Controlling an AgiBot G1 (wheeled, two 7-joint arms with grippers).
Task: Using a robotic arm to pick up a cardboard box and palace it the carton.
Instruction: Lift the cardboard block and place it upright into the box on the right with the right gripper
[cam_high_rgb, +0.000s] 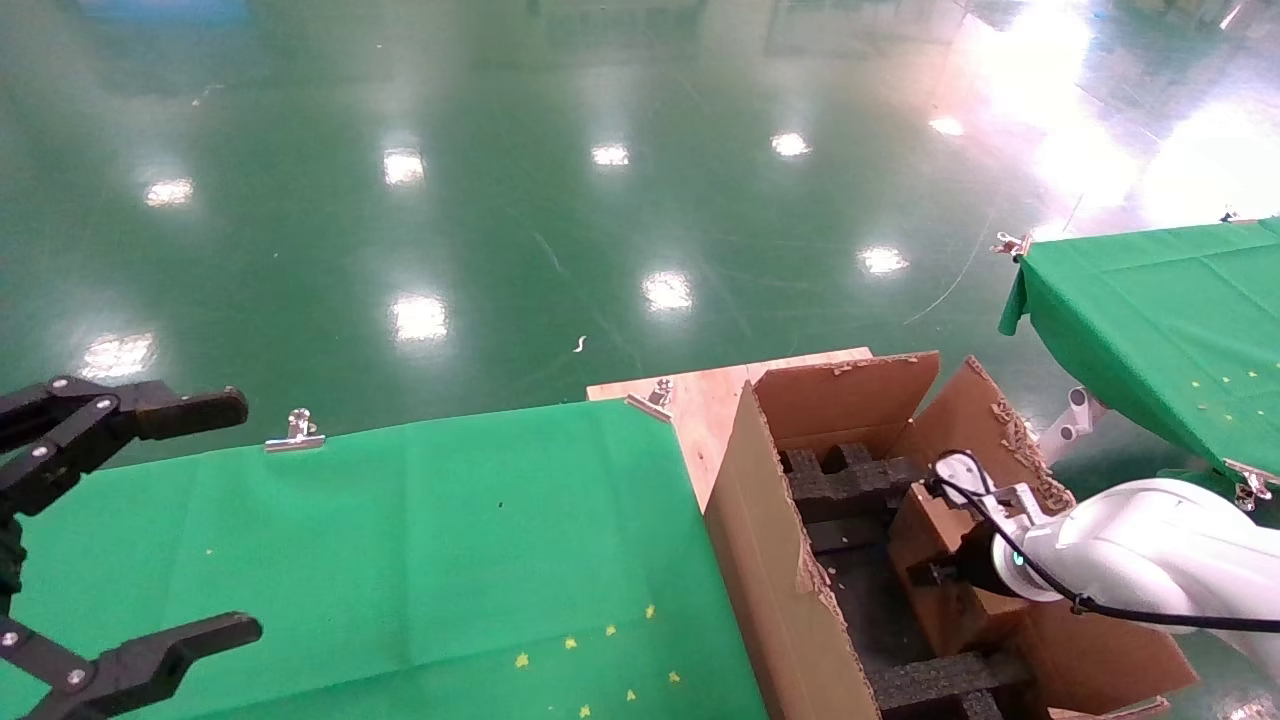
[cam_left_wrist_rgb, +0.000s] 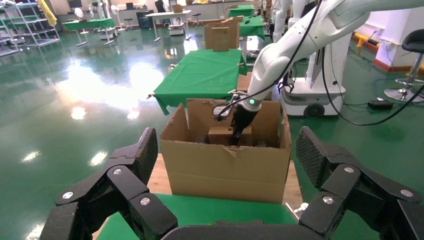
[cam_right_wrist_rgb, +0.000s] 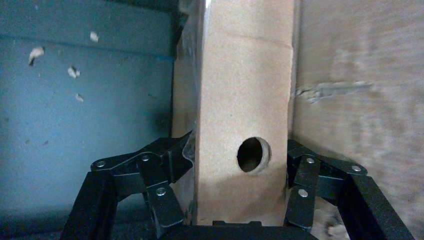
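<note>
the robotic arm (cam_high_rgb: 1140, 545) reaches down into the carton (cam_high_rgb: 770, 560), which stands open just off the right edge of the green-covered surface (cam_high_rgb: 400, 540), on a wooden board (cam_high_rgb: 700, 395). the right gripper (cam_right_wrist_rgb: 240, 165) has its black fingers (cam_right_wrist_rgb: 165, 170) closed against the two glossy sides of the cardboard box (cam_right_wrist_rgb: 242, 100), gripping it with the holed face turned toward the wrist camera. the cardboard box (cam_high_rgb: 925, 560) sits inside the carton, close to its right wall and beside the black foam inserts (cam_high_rgb: 850, 480); whether it touches the carton's bottom cannot be told. the left gripper (cam_high_rgb: 130, 530) hangs over the left edge of the surface, its fingers (cam_left_wrist_rgb: 125, 170) spread wide and holding nothing. a second green-covered table (cam_high_rgb: 1150, 310) stands beyond the carton on the glossy green floor (cam_high_rgb: 500, 200).
</note>
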